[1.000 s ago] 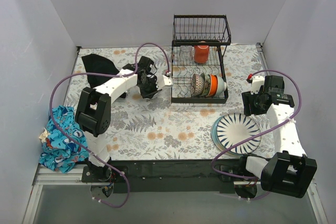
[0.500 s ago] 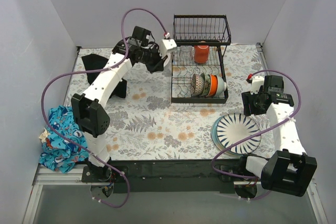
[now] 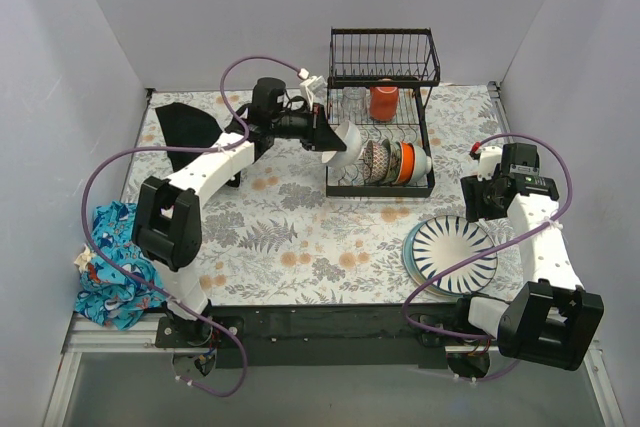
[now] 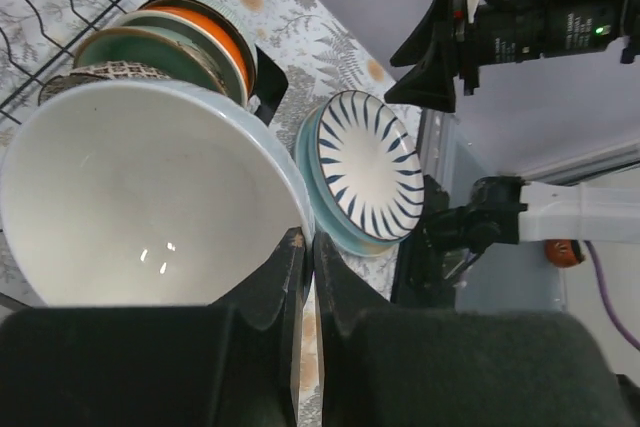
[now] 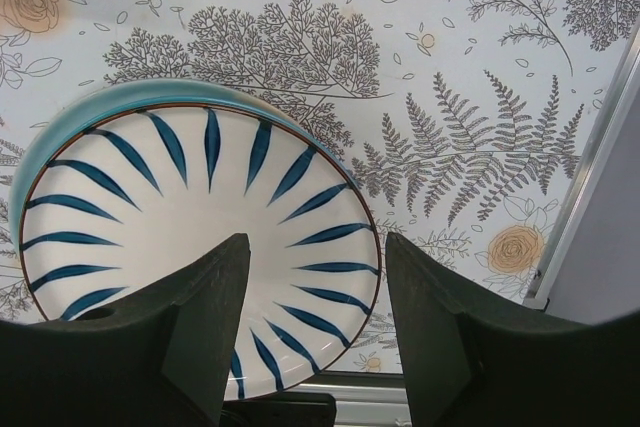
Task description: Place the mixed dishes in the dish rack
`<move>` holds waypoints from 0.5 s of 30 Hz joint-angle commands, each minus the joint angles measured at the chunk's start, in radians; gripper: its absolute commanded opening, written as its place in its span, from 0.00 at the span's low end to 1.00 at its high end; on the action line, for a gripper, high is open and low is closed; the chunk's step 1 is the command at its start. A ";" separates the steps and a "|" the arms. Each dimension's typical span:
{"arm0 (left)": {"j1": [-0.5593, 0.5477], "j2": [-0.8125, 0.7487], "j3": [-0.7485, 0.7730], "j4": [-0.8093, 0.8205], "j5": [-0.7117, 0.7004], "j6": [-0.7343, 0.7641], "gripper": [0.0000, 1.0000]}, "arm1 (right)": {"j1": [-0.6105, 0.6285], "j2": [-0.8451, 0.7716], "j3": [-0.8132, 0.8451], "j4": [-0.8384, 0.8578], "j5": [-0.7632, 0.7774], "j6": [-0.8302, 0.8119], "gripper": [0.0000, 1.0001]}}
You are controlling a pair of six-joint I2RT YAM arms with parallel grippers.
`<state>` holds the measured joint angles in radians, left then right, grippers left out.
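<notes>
My left gripper (image 3: 332,137) is shut on the rim of a white bowl (image 3: 346,136) and holds it tilted at the left end of the black wire dish rack (image 3: 383,55). In the left wrist view the jaws (image 4: 306,244) pinch the bowl's rim (image 4: 150,197). Several bowls (image 3: 396,162) stand on edge in the lower tray. An orange mug (image 3: 384,102) sits behind them. Striped plates (image 3: 452,251) lie stacked on the table at the front right. My right gripper (image 5: 318,247) is open and empty above the top plate (image 5: 180,237).
A black cloth (image 3: 185,123) lies at the back left. A blue patterned cloth (image 3: 115,267) is bunched at the table's front left edge. Clear glasses (image 3: 351,103) stand in the rack beside the mug. The right wall is close to my right arm (image 3: 530,217).
My left gripper has lifted the white bowl from low on the table left of the rack, swung it up and carried it right to the rack's left end. The right arm has stayed put.
</notes>
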<state>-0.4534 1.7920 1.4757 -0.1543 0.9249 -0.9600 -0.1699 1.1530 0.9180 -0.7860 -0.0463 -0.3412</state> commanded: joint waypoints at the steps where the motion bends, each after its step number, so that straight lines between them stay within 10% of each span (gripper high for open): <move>1: 0.022 -0.042 -0.080 0.534 0.075 -0.389 0.00 | -0.005 -0.022 0.009 -0.010 0.019 0.010 0.65; 15: 0.039 0.164 -0.160 0.884 -0.030 -0.879 0.00 | -0.003 -0.007 0.010 -0.039 0.071 -0.007 0.65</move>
<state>-0.4160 1.9427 1.3174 0.5861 0.9314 -1.7023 -0.1699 1.1511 0.9180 -0.8066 -0.0097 -0.3428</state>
